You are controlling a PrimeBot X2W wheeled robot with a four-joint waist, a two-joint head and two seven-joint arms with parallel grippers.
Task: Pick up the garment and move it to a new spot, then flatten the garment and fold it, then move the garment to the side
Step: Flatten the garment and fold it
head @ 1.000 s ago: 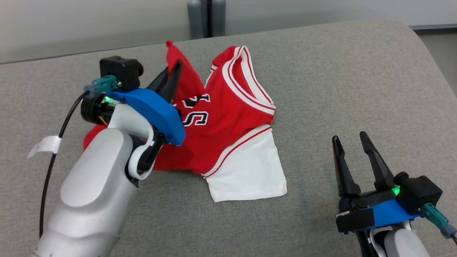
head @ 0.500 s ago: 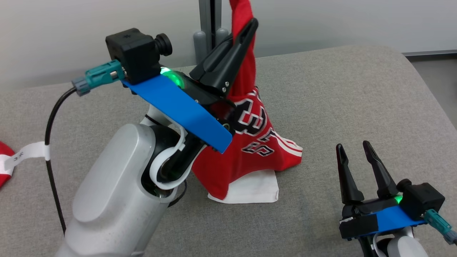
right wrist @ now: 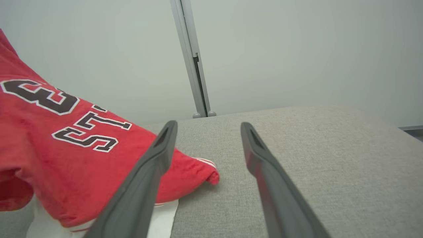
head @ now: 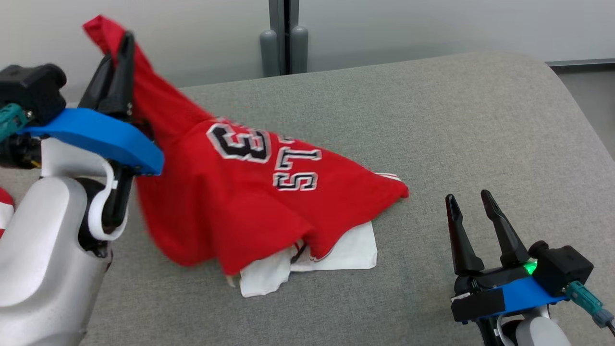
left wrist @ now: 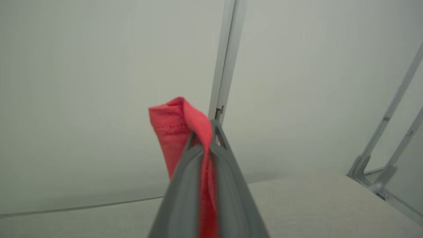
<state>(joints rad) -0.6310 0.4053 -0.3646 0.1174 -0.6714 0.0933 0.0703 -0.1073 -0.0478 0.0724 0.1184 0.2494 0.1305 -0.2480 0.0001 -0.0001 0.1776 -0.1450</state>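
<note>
since half a second ago the left gripper (head: 121, 48) has swung from the middle of the head view to its upper left, and the red basketball jersey with black-and-white lettering (head: 230, 192) has gone from a tall hanging cone to a long slanting drape. left gripper: fingers pressed together, pinching a bunched red corner of the jersey; the left wrist view shows the cloth clamped between the fingers and poking out past their tips. from that raised corner the jersey slopes down and toward the robot's right, its lower edge resting on the grey woven fabric surface (head: 456, 120). a white cloth panel (head: 355, 245) lies flat on the surface, partly under the red hem; it cannot be told whether it belongs to the same garment. right gripper (head: 467, 196): fingers spread apart, holding nothing, low over the surface at the lower right, near the jersey's rightmost red tip but apart from it.
</note>
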